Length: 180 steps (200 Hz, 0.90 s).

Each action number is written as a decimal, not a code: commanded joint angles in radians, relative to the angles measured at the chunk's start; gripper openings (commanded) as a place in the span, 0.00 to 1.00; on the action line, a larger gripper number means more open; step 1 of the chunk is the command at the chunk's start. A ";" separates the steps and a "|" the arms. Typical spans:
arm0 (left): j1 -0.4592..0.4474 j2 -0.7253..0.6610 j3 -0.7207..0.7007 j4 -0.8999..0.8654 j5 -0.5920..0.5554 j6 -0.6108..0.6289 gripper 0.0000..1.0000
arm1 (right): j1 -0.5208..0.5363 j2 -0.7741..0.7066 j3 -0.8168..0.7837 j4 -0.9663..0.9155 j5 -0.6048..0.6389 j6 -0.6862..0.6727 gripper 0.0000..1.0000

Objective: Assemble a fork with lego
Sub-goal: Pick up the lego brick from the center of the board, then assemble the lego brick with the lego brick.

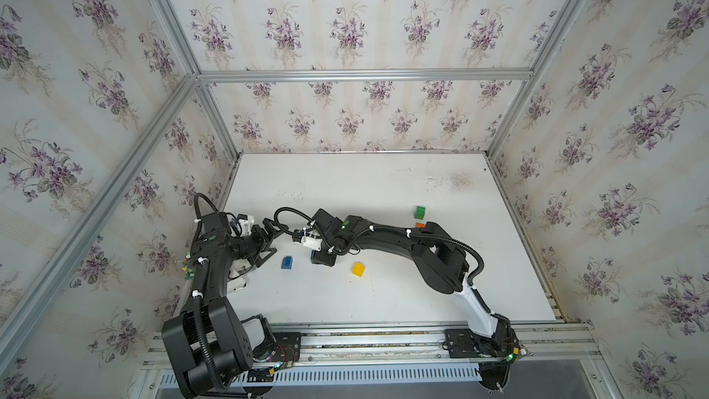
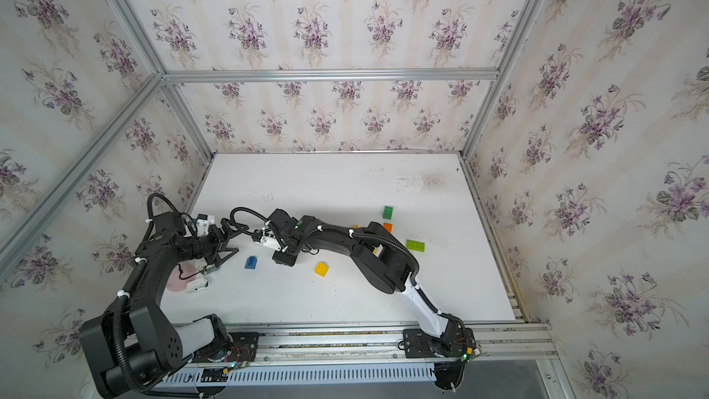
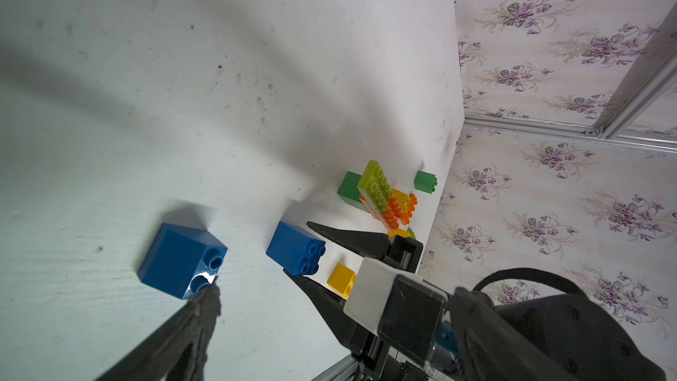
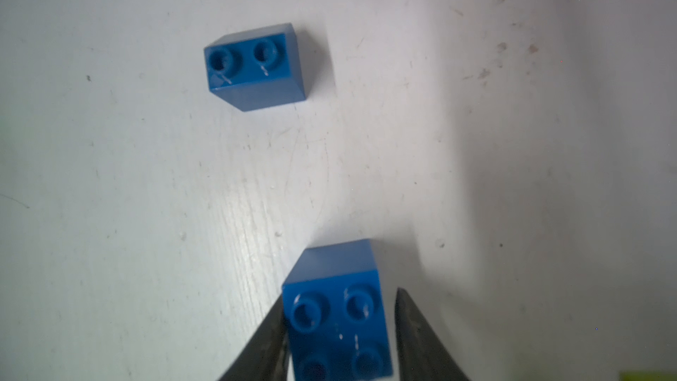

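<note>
In both top views the left gripper (image 1: pixel 270 244) hangs spread wide near a sloped blue brick (image 1: pixel 287 262). Left wrist view: the right gripper (image 3: pixel 296 247) straddles a square blue brick (image 3: pixel 289 251) on the table (image 3: pixel 183 104). Right wrist view: one finger (image 4: pixel 263 346) touches it, one stands just off. Probably light, hard, slick; pinch its flat sides.

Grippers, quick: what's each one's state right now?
Left gripper: open, holding nothing.
Right gripper: open, astride the blue four-stud brick, a gap on one side, not yet clamped.

Glossy plastic blue brick (image 4: pixel 256 75) on scuffed matt table (image 4: pixel 110 177).
</note>
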 commanded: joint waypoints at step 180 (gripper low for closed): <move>-0.203 0.081 0.032 0.122 0.026 -0.079 0.99 | -0.069 -0.359 -0.204 0.044 -0.065 -0.099 0.19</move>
